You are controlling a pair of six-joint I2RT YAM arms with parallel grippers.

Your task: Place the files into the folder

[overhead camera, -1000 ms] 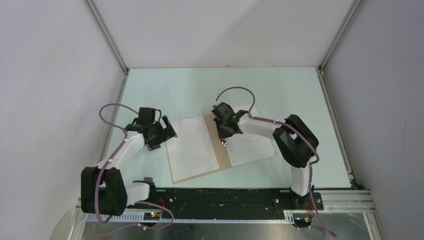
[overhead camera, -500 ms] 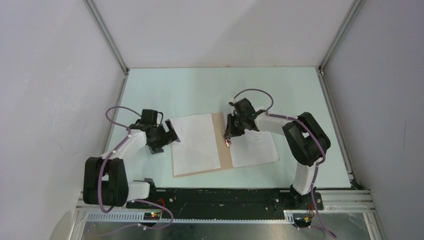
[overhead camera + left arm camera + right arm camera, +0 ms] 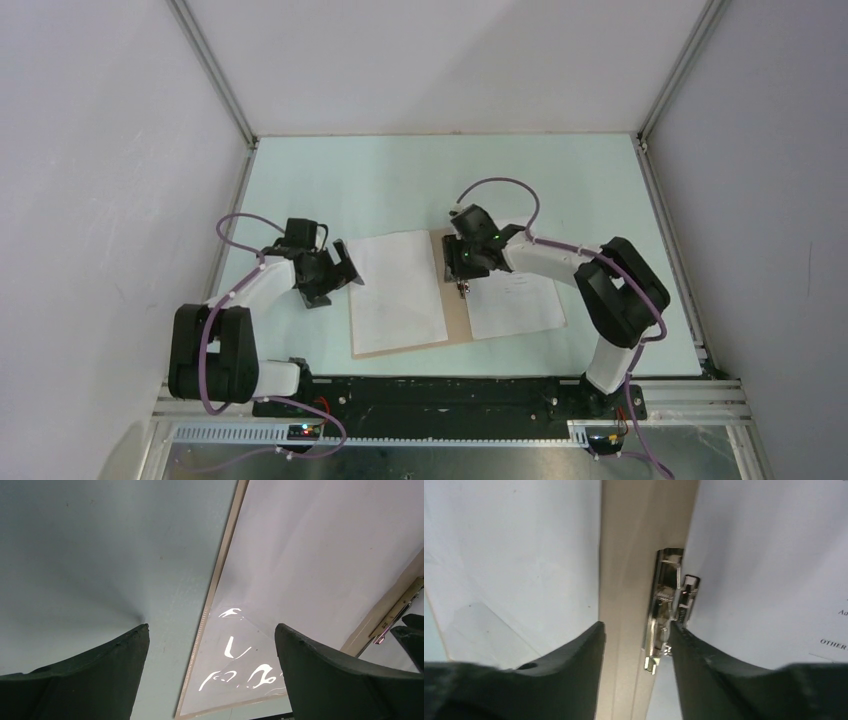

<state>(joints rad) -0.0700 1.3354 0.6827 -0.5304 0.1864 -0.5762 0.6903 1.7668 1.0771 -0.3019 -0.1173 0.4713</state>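
You have the folder (image 3: pixel 455 312) open flat mid-worktop (image 3: pixel 400 180), the files (image 3: pixel 397 290) on its right leaf, the left tool (image 3: pixel 345 268) spread wide at its left edge, and the right tool (image 3: pixel 636 627) parted over the spine, one finger against the metal clip (image 3: pixel 669 605).
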